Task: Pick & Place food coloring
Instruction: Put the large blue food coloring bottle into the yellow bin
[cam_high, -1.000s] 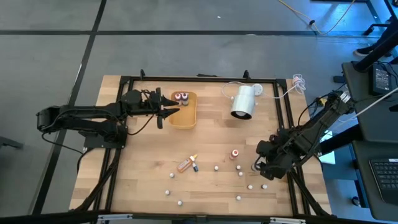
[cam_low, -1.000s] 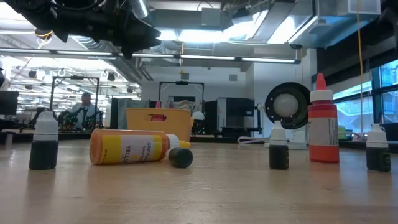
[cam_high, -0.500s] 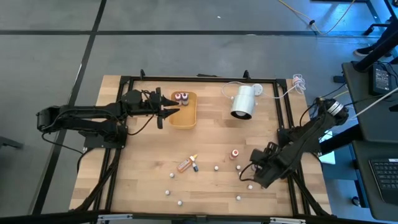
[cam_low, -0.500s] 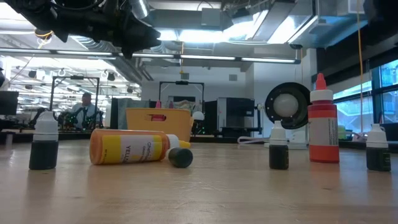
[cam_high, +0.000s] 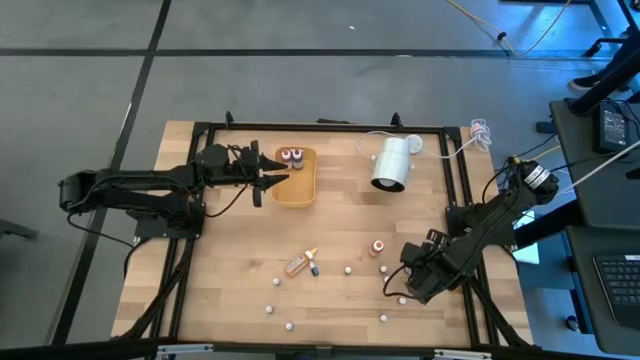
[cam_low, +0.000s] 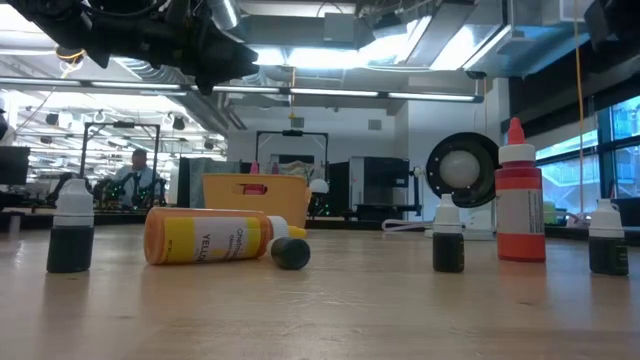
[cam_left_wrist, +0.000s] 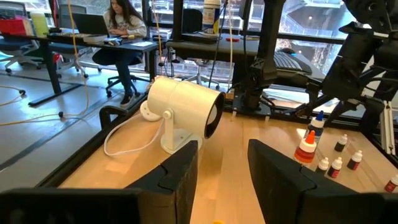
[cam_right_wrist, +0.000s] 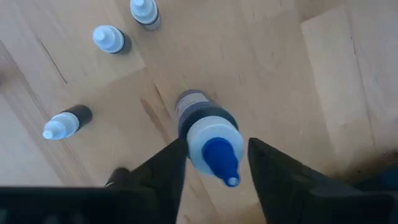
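On the counter (cam_high: 230, 270), near its right front edge, I logged the right gripper (cam_high: 421, 263) low among the scattered food coloring (cam_high: 348, 269) bottles. From overhead its fingers were too small to read. The right wrist view settled it: the fingers (cam_right_wrist: 163, 171) stood narrowly apart on either side of a dark bottle with a pale cap and blue tip (cam_right_wrist: 211, 142), flanking it closely, though I could not tell whether they touched it. Three more small bottles (cam_right_wrist: 108, 39) stood on the wood beyond.

Item, left gripper (cam_high: 282, 179): parked at the near edge of the orange tray (cam_high: 300, 193), which held two bottles (cam_high: 291, 156). The left wrist view showed its fingers (cam_left_wrist: 177, 177) spread moderately with nothing between them, and past them the white cylinder (cam_left_wrist: 185, 111) lying on its side, plus a person seated at a desk in the room.

Item, low view: an orange bottle (cam_low: 213, 236) lying flat, a dark bottle (cam_low: 72, 231) upright well to one side of it, a tall red bottle (cam_low: 518, 197) and two small dark ones (cam_low: 448, 236) upright on the other side. The overhead view showed the small ones only as specks and white dots.

Change noted: a second earlier the right gripper sat higher and wider open; it had since come down toward the bottles and partly closed. Left arm unchanged.
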